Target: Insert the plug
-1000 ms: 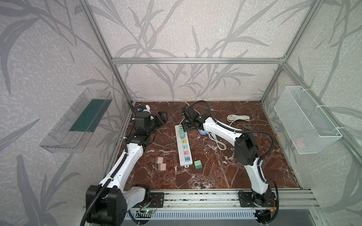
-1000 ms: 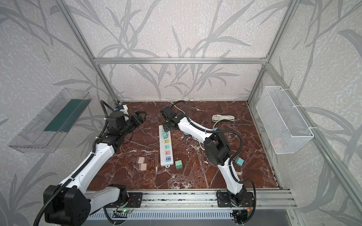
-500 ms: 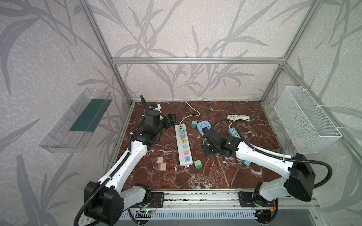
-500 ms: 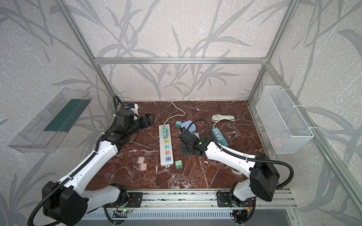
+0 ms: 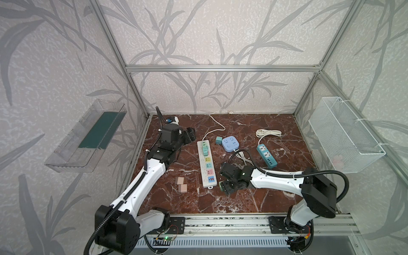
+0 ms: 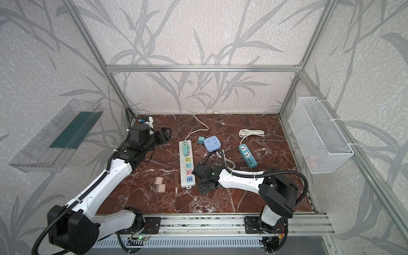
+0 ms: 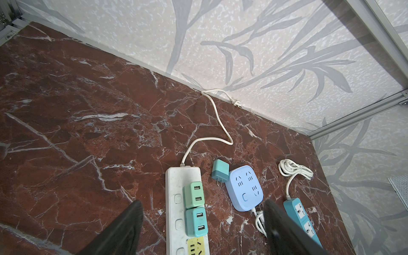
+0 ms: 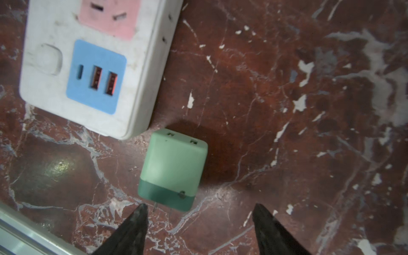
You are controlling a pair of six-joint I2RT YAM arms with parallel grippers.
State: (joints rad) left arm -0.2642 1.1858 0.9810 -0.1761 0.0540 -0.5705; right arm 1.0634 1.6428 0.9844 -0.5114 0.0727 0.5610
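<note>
The plug [image 8: 174,170], a light green charger cube with a dark green base, lies on its side on the marble floor just off the near end of the white power strip [image 8: 88,66]. Its two prongs point toward my right gripper [image 8: 199,208], which hovers open right over it with nothing between the fingers. In both top views that gripper [image 5: 227,186] [image 6: 206,186] covers the plug. My left gripper [image 5: 191,135] [image 7: 202,205] stands open and empty by the strip's [image 5: 206,163] far end. A green charger [image 7: 193,194] and a teal charger [image 7: 196,221] sit plugged into the strip.
A loose teal plug [image 5: 218,140], a blue square socket hub [image 5: 230,143], a teal power strip [image 5: 266,154] with coiled white cord [image 5: 268,133] lie right of the strip. Two pink plugs [image 5: 181,184] lie left of it. A wire basket [image 5: 344,134] and a clear shelf [image 5: 88,134] hang on the side walls.
My right arm has swung from the strip's far end to its near end, over the green plug, and its jaws have opened wider. My left gripper has shifted slightly toward the strip.
</note>
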